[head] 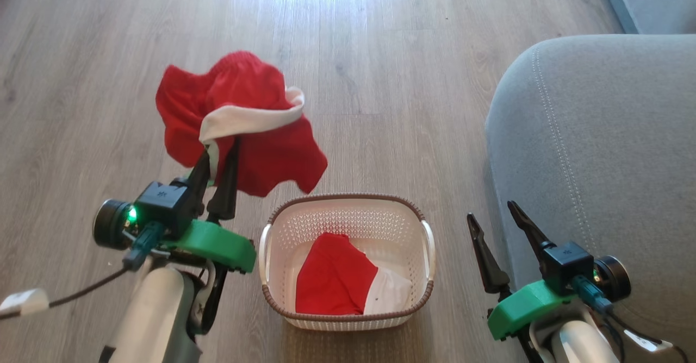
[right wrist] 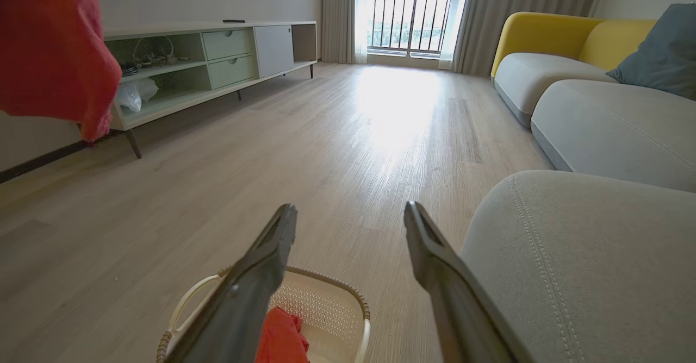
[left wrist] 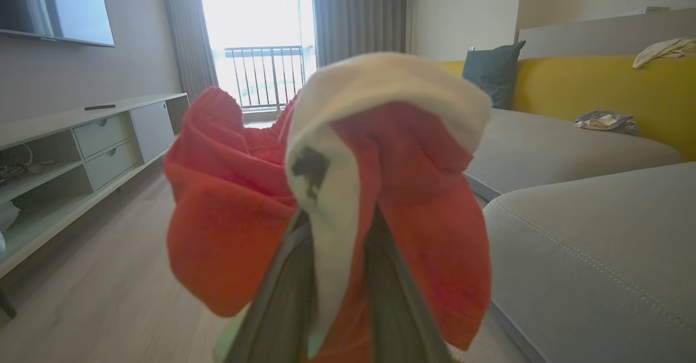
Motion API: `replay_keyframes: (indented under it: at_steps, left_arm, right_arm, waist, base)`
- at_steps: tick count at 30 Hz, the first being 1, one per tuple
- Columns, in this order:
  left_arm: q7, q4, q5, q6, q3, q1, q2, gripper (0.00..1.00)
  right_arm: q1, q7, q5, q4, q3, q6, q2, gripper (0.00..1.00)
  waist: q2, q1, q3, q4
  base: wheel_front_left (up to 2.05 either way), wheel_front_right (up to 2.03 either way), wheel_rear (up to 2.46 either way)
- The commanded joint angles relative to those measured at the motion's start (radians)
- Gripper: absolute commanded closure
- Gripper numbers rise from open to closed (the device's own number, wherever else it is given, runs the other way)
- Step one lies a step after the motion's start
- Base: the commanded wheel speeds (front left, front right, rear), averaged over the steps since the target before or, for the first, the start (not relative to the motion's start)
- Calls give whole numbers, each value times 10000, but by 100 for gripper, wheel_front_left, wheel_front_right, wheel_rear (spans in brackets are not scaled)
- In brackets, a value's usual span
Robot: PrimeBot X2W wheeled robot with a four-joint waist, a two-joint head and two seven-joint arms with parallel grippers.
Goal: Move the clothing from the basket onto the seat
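Note:
My left gripper [head: 222, 146] is shut on a red garment [head: 239, 118] with a white band, held up in the air left of and above the basket [head: 348, 211]. In the left wrist view the same garment [left wrist: 234, 211] drapes over both fingers [left wrist: 283, 298]. A second piece of red and white clothing [head: 337, 279] lies inside the cream basket on the floor. My right gripper [head: 493, 211] stands open and empty between the basket and the grey seat [head: 609, 151], and it looks over the basket [right wrist: 326, 303] in the right wrist view [right wrist: 350, 216].
A wooden floor [head: 380, 53] stretches ahead. A low TV cabinet [right wrist: 217, 53] runs along the left wall. A yellow-backed sofa [left wrist: 587, 86] with a dark cushion and loose cloths extends beyond the seat. A balcony door lies at the far end.

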Motion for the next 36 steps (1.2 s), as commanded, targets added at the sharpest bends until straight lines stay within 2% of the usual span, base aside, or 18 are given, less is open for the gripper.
replay_keyframes:
  at_steps: [1,6,8,11,14,24,36]
  left_arm:
    - [-125,-443,81,-45,451,-326,70,100]
    - [-125,-1598,434,-473,904,-25,-339,100]
    - [-125,-1996,452,-867,950,91,-505,100]
    - [-126,-2284,324,-1695,734,283,-698,100]
    - [-126,-2326,345,-2102,244,383,-736,100]
    - [-126,-2127,54,-2252,-1491,577,-266,100]
    - [-126,-2104,-51,-2254,-1420,505,-177,100]
  right_arm:
    - [-170,-94,71,-366,222,-2,5,0]
    - [-127,-94,41,-385,248,-2,5,0]
    - [-123,-94,46,-396,272,-2,5,0]
    - [-121,-94,53,-423,286,-2,5,0]
    - [-137,-94,54,-451,266,-2,5,0]
    - [-179,-94,106,-444,216,-2,5,0]
    - [-199,-94,469,-668,326,-2,5,0]
  waist:
    - [0,1,-4,18]
    - [0,1,-27,70]
    - [0,1,-29,73]
    - [0,1,-8,79]
    - [0,1,38,74]
    - [0,1,102,29]
    - [0,1,89,-54]
  base:
    - [0,0,0]
    - [0,0,0]
    - [0,0,0]
    - [0,0,0]
    - [0,0,0]
    - [0,0,0]
    - [0,0,0]
